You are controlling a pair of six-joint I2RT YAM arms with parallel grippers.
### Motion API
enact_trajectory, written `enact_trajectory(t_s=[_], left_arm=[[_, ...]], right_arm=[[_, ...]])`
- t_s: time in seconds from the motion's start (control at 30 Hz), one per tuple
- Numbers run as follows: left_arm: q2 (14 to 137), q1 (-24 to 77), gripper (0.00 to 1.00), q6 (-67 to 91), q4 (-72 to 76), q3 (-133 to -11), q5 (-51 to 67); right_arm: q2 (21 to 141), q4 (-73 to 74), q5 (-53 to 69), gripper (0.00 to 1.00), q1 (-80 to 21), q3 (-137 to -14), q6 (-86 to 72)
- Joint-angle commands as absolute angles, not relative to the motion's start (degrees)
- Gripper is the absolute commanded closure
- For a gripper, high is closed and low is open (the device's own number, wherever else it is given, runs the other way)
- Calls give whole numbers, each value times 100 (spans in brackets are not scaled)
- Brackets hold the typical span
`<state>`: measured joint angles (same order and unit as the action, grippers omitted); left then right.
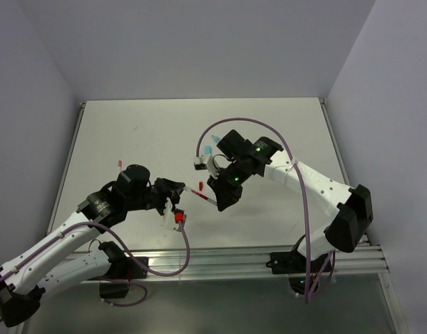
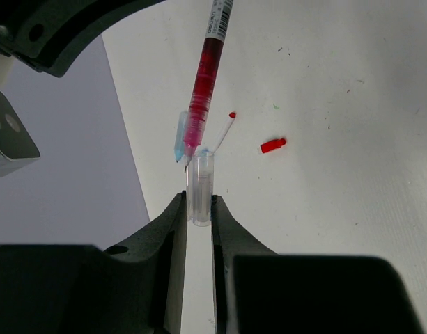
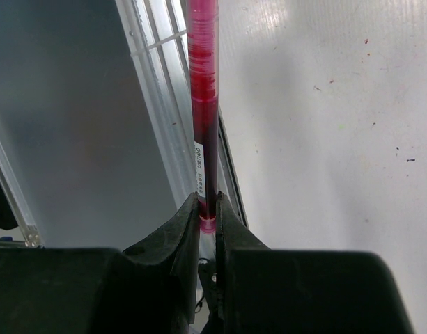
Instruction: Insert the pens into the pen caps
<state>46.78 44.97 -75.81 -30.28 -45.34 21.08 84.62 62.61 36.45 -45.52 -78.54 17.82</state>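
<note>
My left gripper (image 2: 199,203) is shut on a small clear pen cap (image 2: 200,186), held upright with its mouth facing away from the wrist. A red pen (image 2: 203,87) slants down toward that mouth, its tip right at the rim. My right gripper (image 3: 208,207) is shut on this pen (image 3: 203,104) at its back end. From above, the pen (image 1: 200,193) bridges the left gripper (image 1: 174,194) and the right gripper (image 1: 216,201) at mid-table. A light blue cap (image 2: 180,137), a thin white stick with a red end (image 2: 224,131) and a red cap (image 2: 273,145) lie on the table beyond.
Another small red cap (image 1: 120,163) lies near the table's left edge. A red piece (image 1: 178,218) sits just below the left gripper. The light blue cap (image 1: 208,149) lies beside the right wrist. A metal rail (image 1: 269,257) runs along the near edge.
</note>
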Motion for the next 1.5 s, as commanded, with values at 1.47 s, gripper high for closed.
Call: enact_trajectory(t_s=[1.47], left_arm=[[4948, 4693, 100, -7514, -3085, -5062, 2408]], right_arm=[[8429, 6319, 3762, 100, -4597, -7901, 1819]])
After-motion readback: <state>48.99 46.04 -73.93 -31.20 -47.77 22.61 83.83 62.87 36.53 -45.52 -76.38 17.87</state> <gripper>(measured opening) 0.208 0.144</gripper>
